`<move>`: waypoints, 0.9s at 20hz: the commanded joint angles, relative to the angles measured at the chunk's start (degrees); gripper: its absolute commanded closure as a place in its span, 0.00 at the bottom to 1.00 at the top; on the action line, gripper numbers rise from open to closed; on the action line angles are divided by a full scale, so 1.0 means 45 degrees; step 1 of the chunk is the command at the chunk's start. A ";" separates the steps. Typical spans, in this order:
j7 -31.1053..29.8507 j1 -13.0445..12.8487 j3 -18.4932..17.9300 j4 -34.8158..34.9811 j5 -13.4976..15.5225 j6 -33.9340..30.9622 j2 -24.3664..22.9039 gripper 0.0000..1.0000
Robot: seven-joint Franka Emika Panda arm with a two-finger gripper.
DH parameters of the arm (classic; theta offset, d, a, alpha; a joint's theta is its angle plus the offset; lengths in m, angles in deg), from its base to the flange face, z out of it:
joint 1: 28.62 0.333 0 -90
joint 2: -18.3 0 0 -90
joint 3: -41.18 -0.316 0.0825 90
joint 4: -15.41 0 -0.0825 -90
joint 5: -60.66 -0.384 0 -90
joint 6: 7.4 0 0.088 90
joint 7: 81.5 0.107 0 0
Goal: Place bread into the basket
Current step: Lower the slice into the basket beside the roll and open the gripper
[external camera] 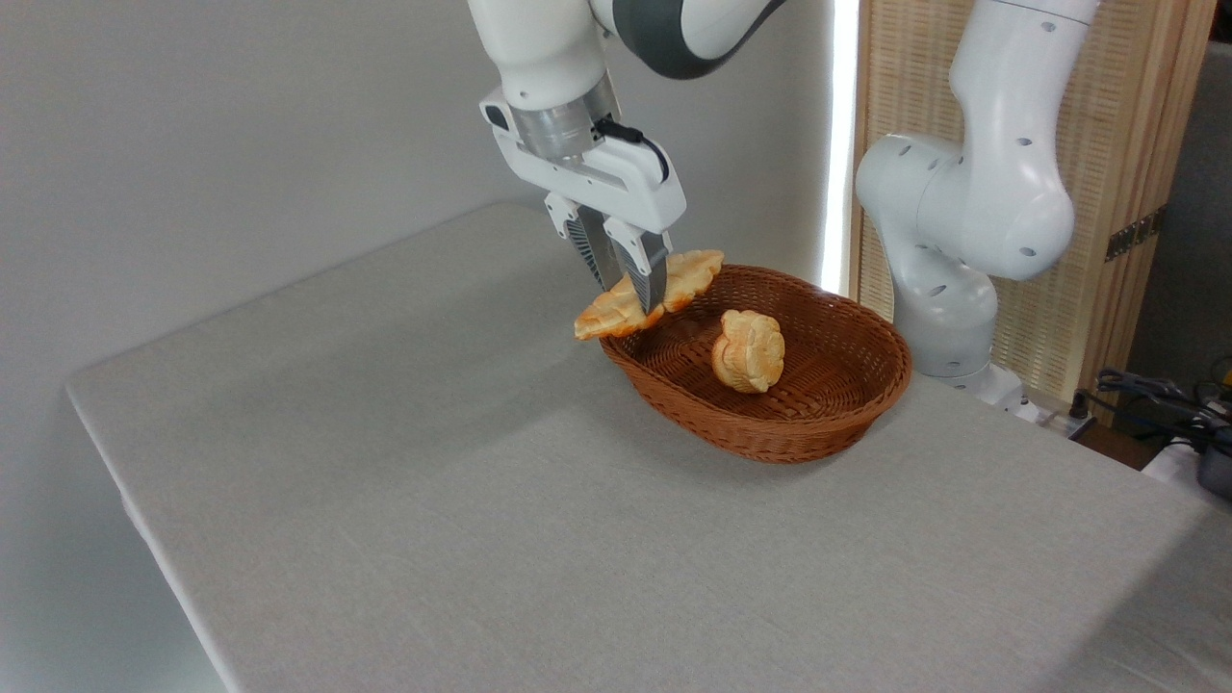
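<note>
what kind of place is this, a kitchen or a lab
Most likely a robot lab, not a kitchen: a bare cloth-covered table, plain walls, a wooden screen behind the arm, and loose cables at the right.

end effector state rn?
End effector: opening, releasing the bread above the near-left rim of the basket.
</note>
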 commanded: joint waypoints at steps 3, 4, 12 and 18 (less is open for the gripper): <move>-0.0042 -0.0058 0.0155 0.0283 0.0144 -0.0107 0.0195 0.03; -0.0042 -0.0058 0.0155 0.0303 0.0144 -0.0107 0.0234 0.03; -0.0042 -0.0058 0.0155 0.0303 0.0066 -0.0048 0.0508 0.01; 0.0134 -0.0058 0.0155 0.0264 0.0065 -0.0029 0.0508 0.00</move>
